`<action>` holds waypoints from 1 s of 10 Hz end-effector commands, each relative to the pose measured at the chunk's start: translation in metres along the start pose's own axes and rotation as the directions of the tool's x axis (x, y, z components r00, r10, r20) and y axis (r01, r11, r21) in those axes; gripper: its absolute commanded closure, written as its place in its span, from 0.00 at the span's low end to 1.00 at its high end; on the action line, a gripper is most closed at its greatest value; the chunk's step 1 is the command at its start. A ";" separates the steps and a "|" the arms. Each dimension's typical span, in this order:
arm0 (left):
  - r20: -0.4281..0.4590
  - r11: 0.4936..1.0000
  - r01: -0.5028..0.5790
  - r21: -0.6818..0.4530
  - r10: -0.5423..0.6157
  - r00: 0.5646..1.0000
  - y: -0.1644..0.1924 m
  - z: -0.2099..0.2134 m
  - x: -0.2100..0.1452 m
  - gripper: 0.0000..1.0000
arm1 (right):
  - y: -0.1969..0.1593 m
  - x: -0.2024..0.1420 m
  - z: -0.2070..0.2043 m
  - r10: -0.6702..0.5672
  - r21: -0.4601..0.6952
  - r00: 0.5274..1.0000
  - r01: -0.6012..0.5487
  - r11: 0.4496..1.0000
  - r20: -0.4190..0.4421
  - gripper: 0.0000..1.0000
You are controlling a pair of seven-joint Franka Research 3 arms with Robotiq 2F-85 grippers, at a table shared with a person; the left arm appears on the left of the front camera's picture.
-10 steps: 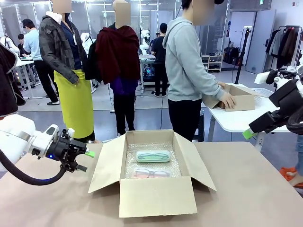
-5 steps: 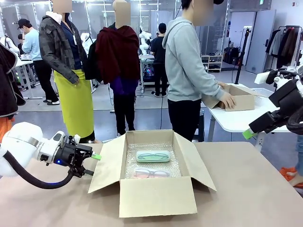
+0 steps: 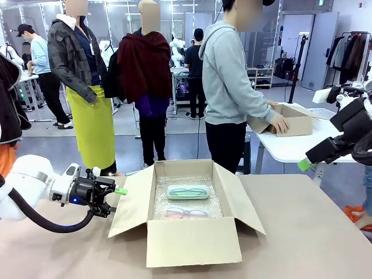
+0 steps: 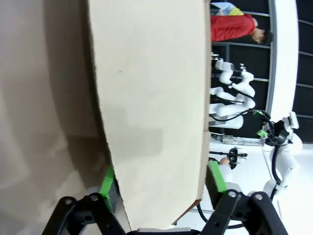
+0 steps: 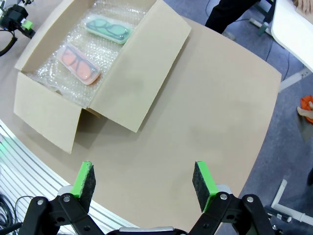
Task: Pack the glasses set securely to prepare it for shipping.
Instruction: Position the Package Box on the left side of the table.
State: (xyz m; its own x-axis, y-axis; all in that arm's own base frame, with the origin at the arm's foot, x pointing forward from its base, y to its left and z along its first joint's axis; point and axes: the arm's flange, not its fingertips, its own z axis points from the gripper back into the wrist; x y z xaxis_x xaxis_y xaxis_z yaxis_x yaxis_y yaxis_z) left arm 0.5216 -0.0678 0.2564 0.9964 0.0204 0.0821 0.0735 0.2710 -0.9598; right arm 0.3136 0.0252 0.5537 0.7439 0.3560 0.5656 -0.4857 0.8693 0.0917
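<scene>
An open cardboard box stands mid-table, lined with bubble wrap. On the wrap lie the two cases: the mint-green one farther back and the pale pink one nearer the front. From the right wrist view the mint case and the pink case both show. My left gripper is open at the box's left flap. In the left wrist view that flap sits between the green pads. My right gripper hangs open high over the table's right side, holding nothing.
A person in a grey hoodie stands at the far side, turned away, hands on another cardboard box on a white table. The brown tabletop lies bare right of the box, whose other flaps stand spread outwards.
My left gripper has moved right and slightly down to the box's left flap, so its open fingers now straddle the flap's edge. The right arm and the cases have not moved.
</scene>
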 end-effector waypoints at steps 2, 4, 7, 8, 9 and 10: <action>0.029 0.991 0.066 -0.114 -0.063 0.998 0.007 0.015 -0.005 1.00 | -0.001 0.000 0.001 -0.004 -0.001 1.000 0.004 1.000 0.002 0.00; 0.035 0.986 0.088 -0.145 -0.084 0.996 0.001 0.022 -0.007 0.87 | -0.001 0.000 0.001 -0.004 -0.001 1.000 0.004 1.000 0.002 0.00; 0.012 0.981 0.087 -0.174 -0.087 0.996 -0.003 0.025 -0.008 1.00 | -0.001 0.000 0.001 -0.004 -0.001 1.000 0.004 1.000 0.002 0.00; 0.011 0.981 0.094 -0.169 -0.093 0.996 -0.004 0.024 -0.008 1.00 | -0.001 0.000 0.001 -0.004 -0.001 1.000 0.004 1.000 0.002 0.00; 0.010 0.980 0.098 -0.173 -0.098 0.995 -0.005 0.024 -0.008 1.00 | -0.001 0.000 0.001 -0.004 -0.001 1.000 0.004 1.000 0.002 0.00; -0.015 0.977 0.099 -0.188 -0.103 0.995 -0.006 0.024 -0.008 1.00 | -0.001 0.000 0.001 -0.004 -0.001 1.000 0.004 1.000 0.002 0.00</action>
State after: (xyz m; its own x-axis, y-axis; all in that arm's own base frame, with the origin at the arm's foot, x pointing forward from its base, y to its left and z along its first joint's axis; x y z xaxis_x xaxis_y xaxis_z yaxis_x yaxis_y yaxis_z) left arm 0.5154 -0.0476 0.2657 0.9886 -0.0008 0.1506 0.1496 0.1221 -0.9812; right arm 0.3136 0.0252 0.5537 0.7439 0.3559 0.5656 -0.4856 0.8693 0.0917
